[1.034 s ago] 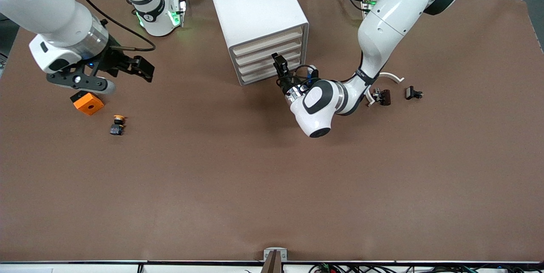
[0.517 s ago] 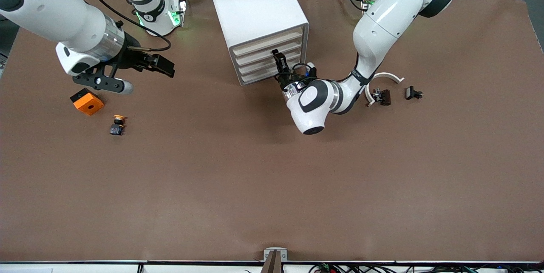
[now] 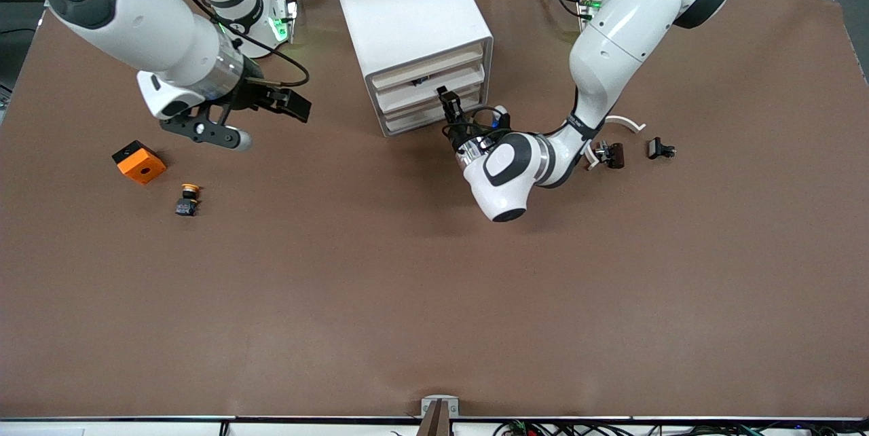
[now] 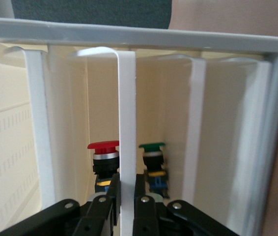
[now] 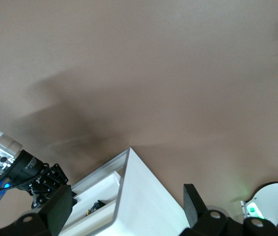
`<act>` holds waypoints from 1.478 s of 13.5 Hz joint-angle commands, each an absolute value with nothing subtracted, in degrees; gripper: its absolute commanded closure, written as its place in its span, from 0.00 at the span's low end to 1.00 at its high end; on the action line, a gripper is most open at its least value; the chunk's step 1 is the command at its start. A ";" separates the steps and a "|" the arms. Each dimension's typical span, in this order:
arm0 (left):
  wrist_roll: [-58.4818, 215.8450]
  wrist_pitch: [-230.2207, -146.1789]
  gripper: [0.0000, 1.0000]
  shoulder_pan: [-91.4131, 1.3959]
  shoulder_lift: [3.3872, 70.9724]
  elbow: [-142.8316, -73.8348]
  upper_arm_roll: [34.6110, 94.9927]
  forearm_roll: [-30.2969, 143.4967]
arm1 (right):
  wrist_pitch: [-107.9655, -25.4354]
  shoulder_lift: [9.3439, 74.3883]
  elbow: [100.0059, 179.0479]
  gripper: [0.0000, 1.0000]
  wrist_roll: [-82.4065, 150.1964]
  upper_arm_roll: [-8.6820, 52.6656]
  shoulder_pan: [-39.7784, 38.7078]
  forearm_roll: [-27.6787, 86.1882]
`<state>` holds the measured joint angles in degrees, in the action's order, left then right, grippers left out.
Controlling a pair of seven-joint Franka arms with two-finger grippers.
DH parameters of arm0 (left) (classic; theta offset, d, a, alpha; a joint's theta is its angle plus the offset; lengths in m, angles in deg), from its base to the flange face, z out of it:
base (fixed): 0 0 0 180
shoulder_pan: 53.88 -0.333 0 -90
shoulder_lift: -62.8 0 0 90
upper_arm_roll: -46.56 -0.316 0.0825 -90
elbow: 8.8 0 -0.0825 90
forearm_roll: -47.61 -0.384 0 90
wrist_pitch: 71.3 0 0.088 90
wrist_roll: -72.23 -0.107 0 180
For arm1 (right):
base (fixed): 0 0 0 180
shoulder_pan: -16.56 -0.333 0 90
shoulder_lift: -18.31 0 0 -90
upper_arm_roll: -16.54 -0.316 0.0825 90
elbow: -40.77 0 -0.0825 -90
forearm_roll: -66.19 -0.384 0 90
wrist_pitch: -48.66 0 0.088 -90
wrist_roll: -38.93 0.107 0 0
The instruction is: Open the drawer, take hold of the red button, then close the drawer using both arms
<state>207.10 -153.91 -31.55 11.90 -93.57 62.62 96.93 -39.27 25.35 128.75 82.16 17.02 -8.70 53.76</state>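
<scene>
1. My left gripper [image 3: 446,98] is at the front of the white cabinet [image 3: 407,11], which stands at the middle of the bench edge where the arm bases are.
2. In the left wrist view its fingers [image 4: 110,199] are pinched on the thin white front edge of the drawer [image 4: 127,123], one on each side of it.
3. From the front camera I see that drawer [image 3: 429,86], second from the top of four, pulled a little way out, with a dark gap above its front.
4. Inside it I can see the button [image 4: 103,160] with its red cap, lying on its side, and in the next drawer down a green-capped button [image 4: 152,164] on a blue body.
5. My right gripper [image 3: 261,113] hangs over bare bench between the cabinet and the right arm's end, jaws spread wide with nothing between them; the right wrist view shows both fingers [image 5: 195,204] well apart.
6. Toward the right arm's end lie an orange cube [image 3: 139,161] and, nearer the front camera, an orange-capped button [image 3: 187,199].
7. Toward the left arm's end, past my left elbow, lie a white curved piece [image 3: 624,123] and two small dark parts [image 3: 660,148].
</scene>
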 commanded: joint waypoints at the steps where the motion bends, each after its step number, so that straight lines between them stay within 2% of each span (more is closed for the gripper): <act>1: 208.02 -153.21 1.00 -32.35 11.12 -89.93 59.49 97.62 | -41.33 27.10 127.87 0.00 88.30 17.51 -12.08 52.74; 6: 207.41 -153.65 1.00 -38.49 11.03 -86.50 59.40 97.70 | -46.87 30.26 127.52 0.00 103.15 17.51 -19.11 53.18; 7: 207.23 -153.83 0.93 -38.59 11.03 -86.06 59.40 97.79 | -47.05 31.14 127.52 0.00 105.52 17.51 -20.34 53.35; 8: 206.53 -153.92 0.75 -38.50 11.03 -85.44 59.40 97.79 | -47.23 32.10 127.26 0.00 108.33 17.51 -21.31 53.44; 9: 206.01 -153.92 0.32 -38.59 11.12 -85.09 59.40 97.79 | -47.67 33.24 126.56 0.00 111.58 17.51 -22.36 53.36; 10: 206.00 -153.92 0.00 -38.59 11.38 -84.82 59.40 97.71 | -47.85 34.04 126.20 0.00 113.96 17.60 -23.68 53.53; 15: 202.07 -153.83 0.00 -38.77 11.74 -76.22 57.73 95.51 | -52.14 38.69 125.32 0.00 126.17 17.60 -29.13 53.71; 20: 180.11 -154.44 0.00 -39.29 17.26 -75.51 47.37 95.33 | -55.22 42.83 125.67 0.00 127.96 17.60 -32.30 53.71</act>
